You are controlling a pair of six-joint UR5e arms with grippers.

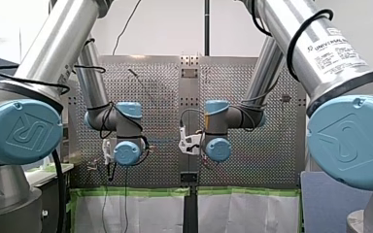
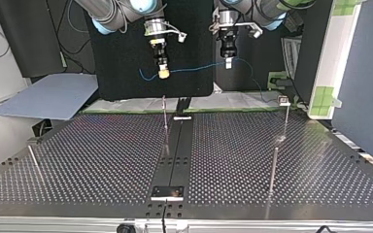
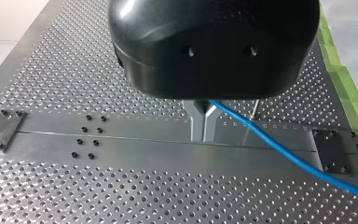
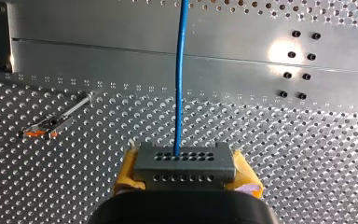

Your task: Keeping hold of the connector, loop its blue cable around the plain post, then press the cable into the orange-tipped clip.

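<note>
Two end effectors are holding the blue cable (image 3: 279, 149) high over the tabletop (image 2: 102, 160), probably to clear the posts (image 2: 165, 119): my right end effector (image 2: 163, 73) is pinching the connector (image 4: 185, 163), my left end effector (image 3: 203, 122) is squeezing the cable. The orange-tipped clip (image 4: 46, 127) is standing below.

The front view sits far back, behind my left arm (image 1: 53, 53) and my right arm (image 1: 320, 53), facing the table (image 1: 252, 145). The top view looks down across it, with the arms entering at 12 o'clock. Each wrist view hangs close over the table, with the left gripper (image 3: 203, 133) at 12 o'clock and the right gripper (image 4: 186, 175) with the connector (image 4: 185, 163) at 6. Both share the cable (image 3: 279, 149) and the mid strip (image 3: 135, 149).
</note>
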